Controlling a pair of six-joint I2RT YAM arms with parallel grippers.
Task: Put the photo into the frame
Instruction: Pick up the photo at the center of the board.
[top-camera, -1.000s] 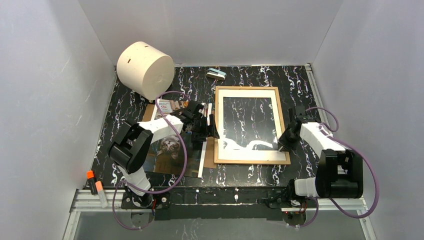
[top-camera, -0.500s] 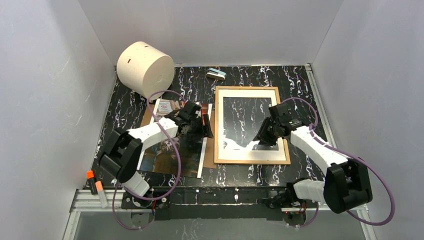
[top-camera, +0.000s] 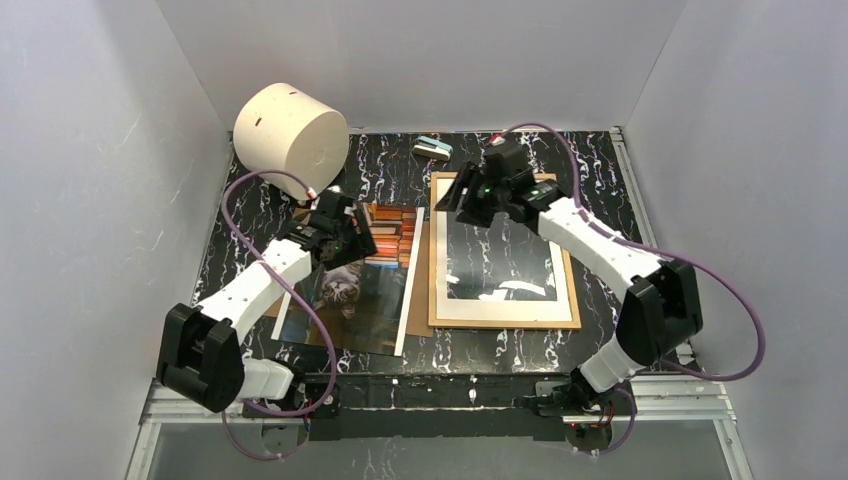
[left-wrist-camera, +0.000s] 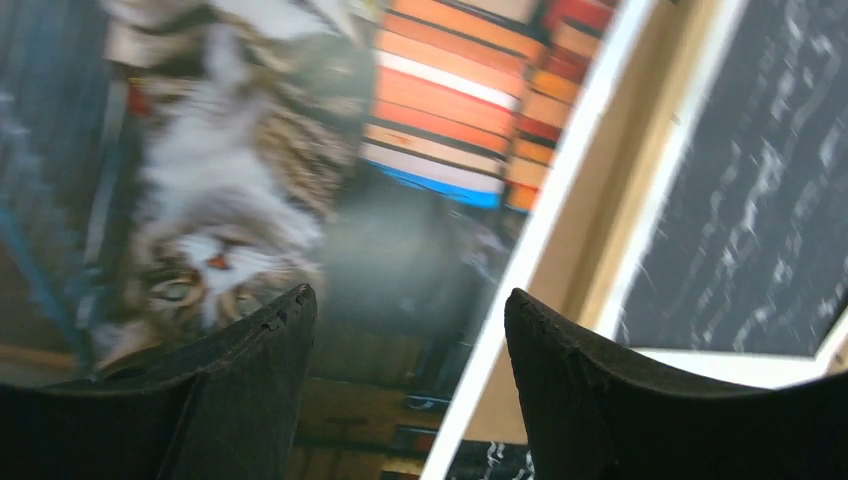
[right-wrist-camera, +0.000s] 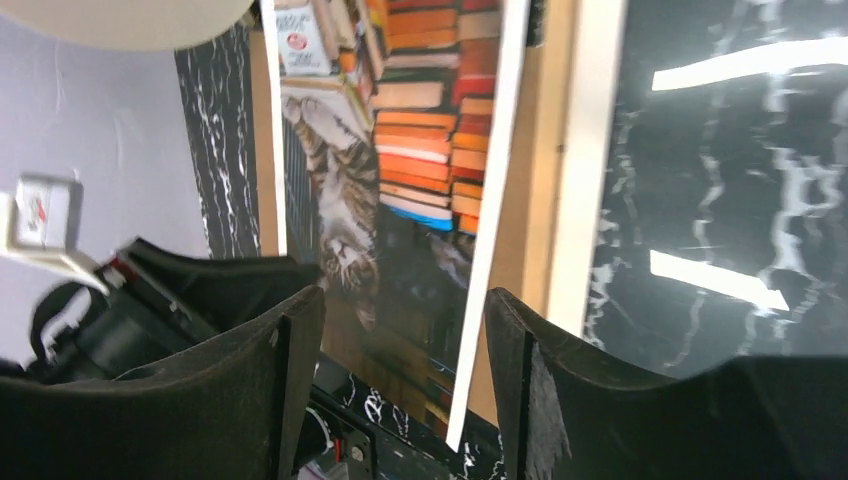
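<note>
Our right gripper (right-wrist-camera: 402, 295) has crossed to the frame's (top-camera: 500, 325) far-left corner, jaws now spread wide and empty. Our left gripper (left-wrist-camera: 407, 300), parted and empty, hovers over the photo (top-camera: 365, 285), which lies left of the frame toward the worktop's near edge.

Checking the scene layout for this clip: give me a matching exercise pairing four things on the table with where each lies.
Things:
1. photo
2. frame
3. cream cylinder
4. small teal object

Places:
A. far left corner
B. right of centre, lying flat
C. far edge, near the middle
D. left of centre, lying flat

Pairs: 1-D, 2-B, 3-A, 4-C
</note>
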